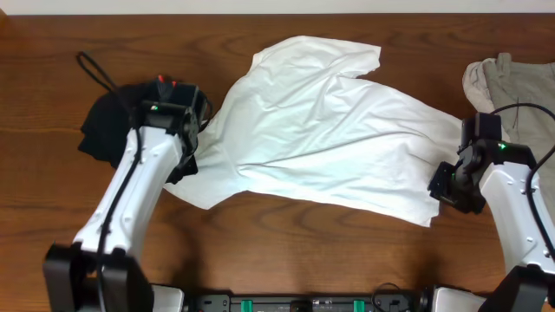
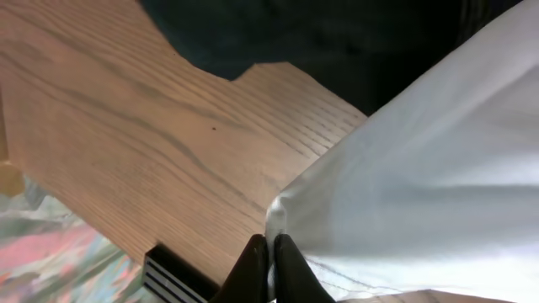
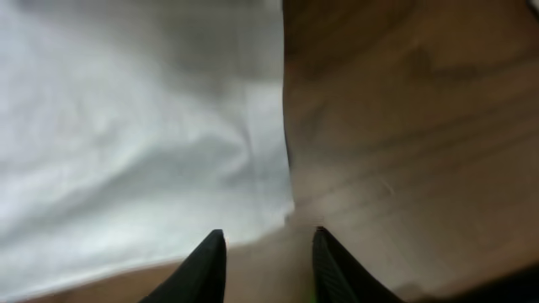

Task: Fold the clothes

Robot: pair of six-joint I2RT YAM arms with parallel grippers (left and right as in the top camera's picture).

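Observation:
The clothes, a white T-shirt (image 1: 329, 139), lie crumpled and spread across the middle of the table. My left gripper (image 1: 198, 143) is at the shirt's left edge, beside the black garment. In the left wrist view that gripper (image 2: 271, 257) is shut on a pinch of the white fabric (image 2: 421, 168). My right gripper (image 1: 444, 186) is at the shirt's right-hand corner. In the right wrist view it (image 3: 268, 240) stands open low over the wood. The shirt's corner (image 3: 269, 202) lies just ahead of the gap, and nothing sits between the fingers.
A black garment (image 1: 108, 130) lies at the left under my left arm and shows in the left wrist view as a dark heap (image 2: 337, 34). A beige-khaki garment (image 1: 512, 87) lies at the far right. The table's front edge (image 2: 126, 244) runs well away from my left gripper.

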